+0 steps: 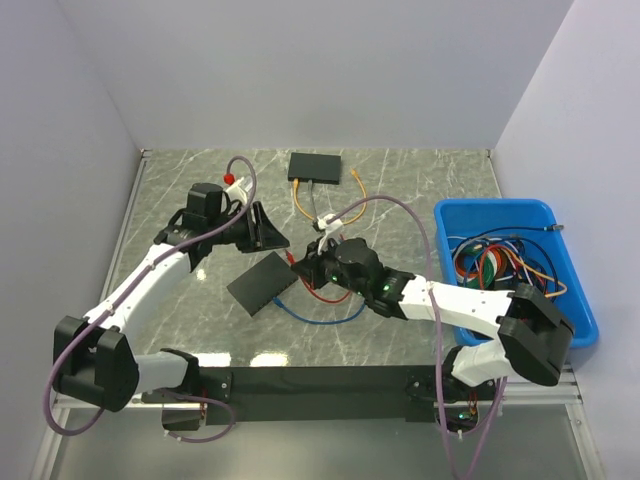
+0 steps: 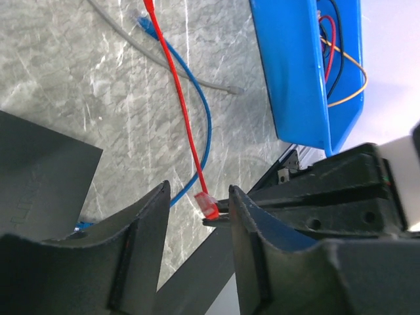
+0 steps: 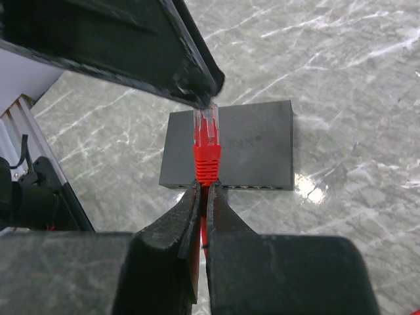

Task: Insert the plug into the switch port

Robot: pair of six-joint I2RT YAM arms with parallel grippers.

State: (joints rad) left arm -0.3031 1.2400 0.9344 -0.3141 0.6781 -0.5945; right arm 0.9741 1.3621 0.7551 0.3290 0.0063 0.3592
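The red plug (image 3: 207, 134) with its clear tip is held by its red boot in my right gripper (image 3: 205, 187), which is shut on it. The plug hovers above and in front of the dark switch (image 3: 256, 144), whose port row faces the gripper. In the top view the right gripper (image 1: 303, 262) is at the right edge of the switch (image 1: 262, 282). My left gripper (image 1: 262, 228) is open and empty, just behind the switch. In the left wrist view the plug (image 2: 208, 205) shows between the open left fingers (image 2: 198, 190), beyond them.
A second dark switch (image 1: 315, 166) with an orange cable lies at the back. A blue bin (image 1: 510, 265) of cables stands at the right. A blue cable (image 2: 203, 111) and a grey cable (image 2: 197, 82) lie on the marble table beside the red cable (image 2: 180, 92).
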